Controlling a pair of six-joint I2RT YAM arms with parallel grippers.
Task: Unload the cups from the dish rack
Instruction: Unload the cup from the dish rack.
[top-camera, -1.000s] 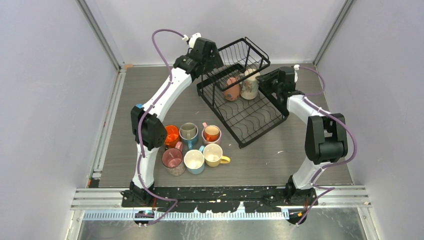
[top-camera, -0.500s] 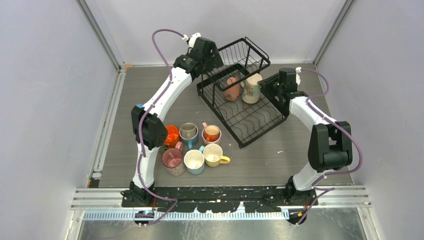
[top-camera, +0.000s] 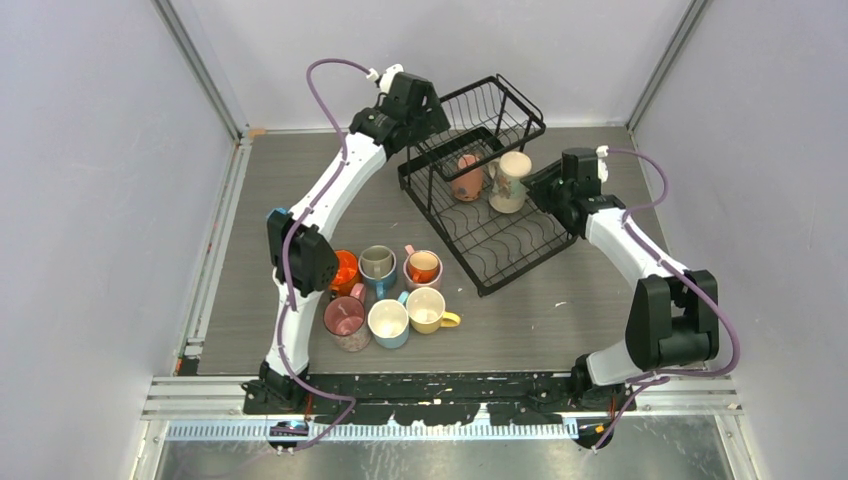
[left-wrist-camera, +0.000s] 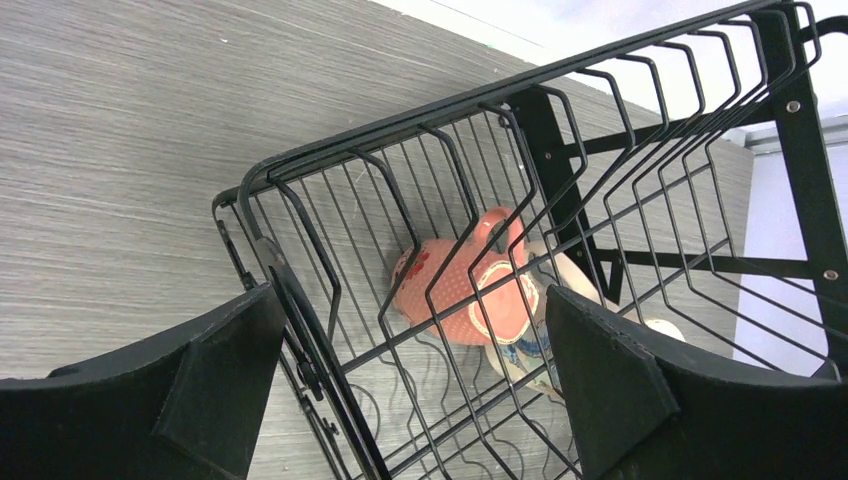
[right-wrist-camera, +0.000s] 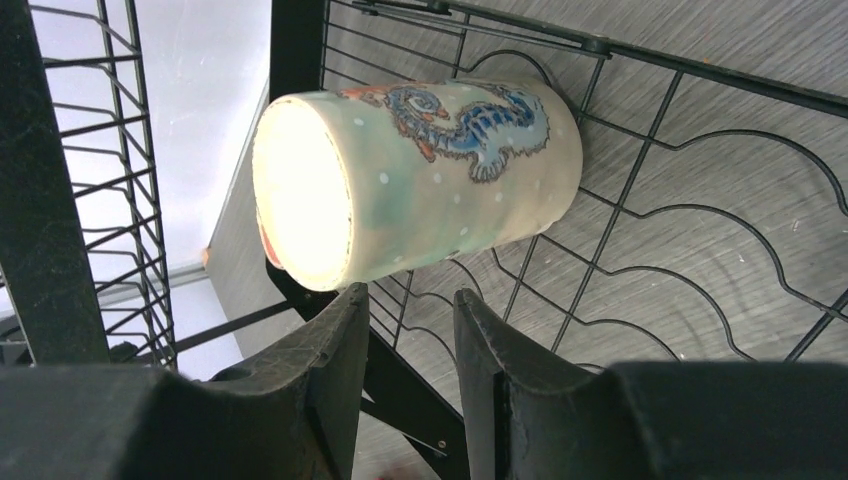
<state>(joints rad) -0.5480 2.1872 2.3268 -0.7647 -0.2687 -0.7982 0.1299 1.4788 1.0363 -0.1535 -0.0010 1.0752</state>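
Note:
The black wire dish rack (top-camera: 500, 235) stands at the back middle of the table. Two cups are in its lower tray: a salmon dotted cup (top-camera: 466, 180) and a beige seahorse cup (top-camera: 510, 182). My left gripper (top-camera: 425, 110) is wide open above the left end of the upper basket. In its wrist view (left-wrist-camera: 412, 300) the salmon cup (left-wrist-camera: 450, 290) shows through the rack wires (left-wrist-camera: 330, 190). My right gripper (top-camera: 541, 186) is just right of the beige cup. In the right wrist view (right-wrist-camera: 412, 292) its jaws stand a narrow gap apart with nothing between them. The beige cup (right-wrist-camera: 440, 180) lies just past the left fingertip.
Several unloaded cups stand grouped on the table at front left: orange (top-camera: 343, 268), grey (top-camera: 377, 262), pink (top-camera: 423, 267), dark pink (top-camera: 345, 316), light blue (top-camera: 388, 322), yellow (top-camera: 427, 308). Walls close in on both sides.
My right gripper has moved toward the front. The beige cup has shifted a little too. The rack has shifted slightly. The left arm has barely moved.

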